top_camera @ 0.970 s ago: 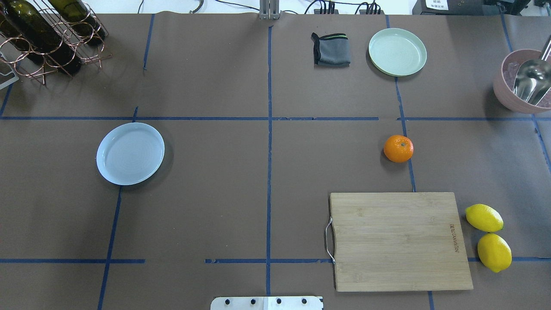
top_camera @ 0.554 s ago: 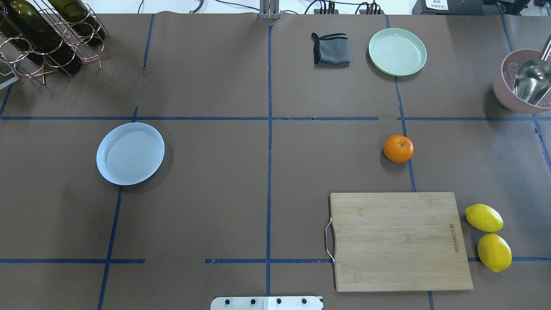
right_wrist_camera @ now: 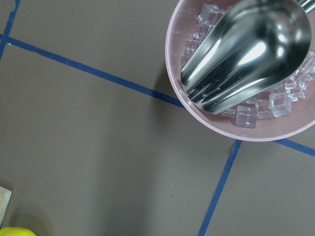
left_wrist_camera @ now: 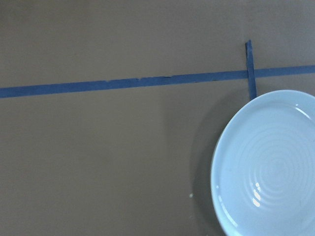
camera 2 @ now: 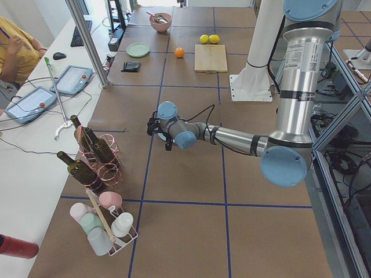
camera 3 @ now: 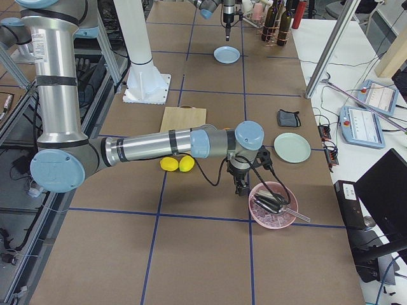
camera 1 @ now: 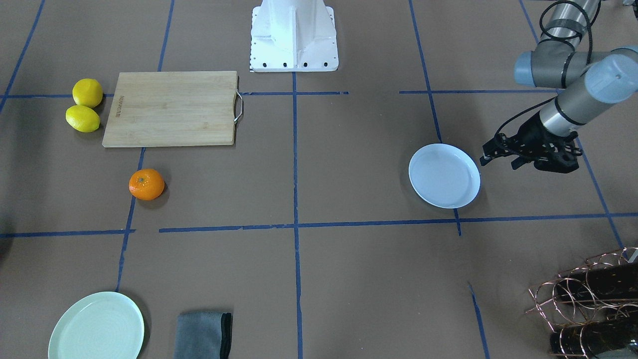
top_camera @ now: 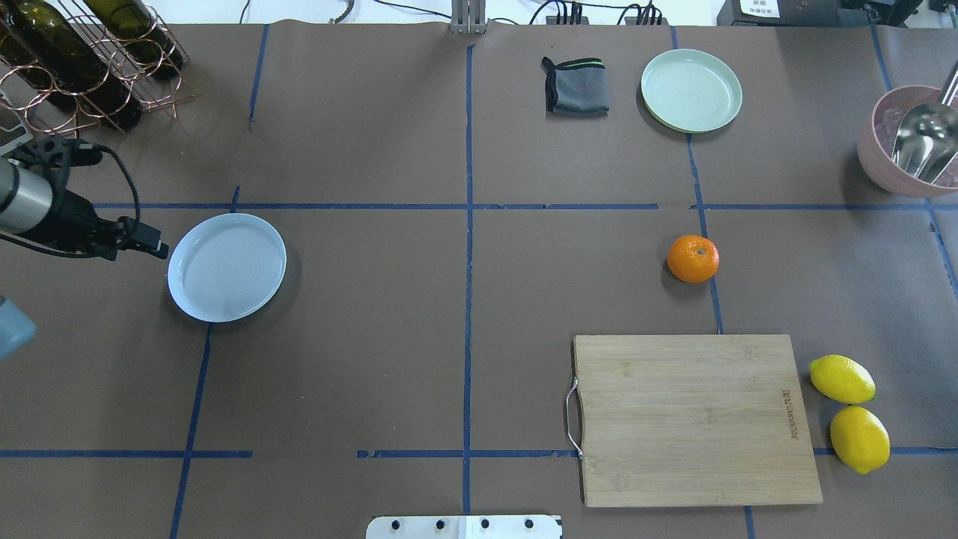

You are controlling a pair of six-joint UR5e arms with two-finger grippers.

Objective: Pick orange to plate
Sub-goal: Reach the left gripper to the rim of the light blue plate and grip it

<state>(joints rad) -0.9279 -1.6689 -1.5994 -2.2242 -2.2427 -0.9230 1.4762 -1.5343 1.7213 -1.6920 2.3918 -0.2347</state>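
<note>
The orange point(top_camera: 693, 258) point(camera 1: 146, 184) lies alone on the brown table, on the robot's right half, just beyond the cutting board. Far across on the other half sits the bluish-white plate point(top_camera: 227, 267) point(camera 1: 443, 175), with nothing on it; the left wrist view catches its rim point(left_wrist_camera: 268, 167). My left gripper point(camera 1: 500, 160) point(top_camera: 142, 239) hovers beside the plate's outer edge, open and holding nothing. Only the exterior right view shows my right gripper point(camera 3: 242, 189), low beside the pink bowl; it is open.
A wooden cutting board point(top_camera: 692, 419) lies near the robot with two lemons point(top_camera: 842, 379) at its right. At the back are a mint-green plate point(top_camera: 691, 90) and a grey cloth point(top_camera: 576, 86). A pink bowl point(top_camera: 868, 150) holds ice and a scoop. A bottle rack point(top_camera: 82, 60) fills the back left.
My left arm has come into the overhead view from the left edge and now reaches to the plate's rim. The orange and the plate have not moved.
</note>
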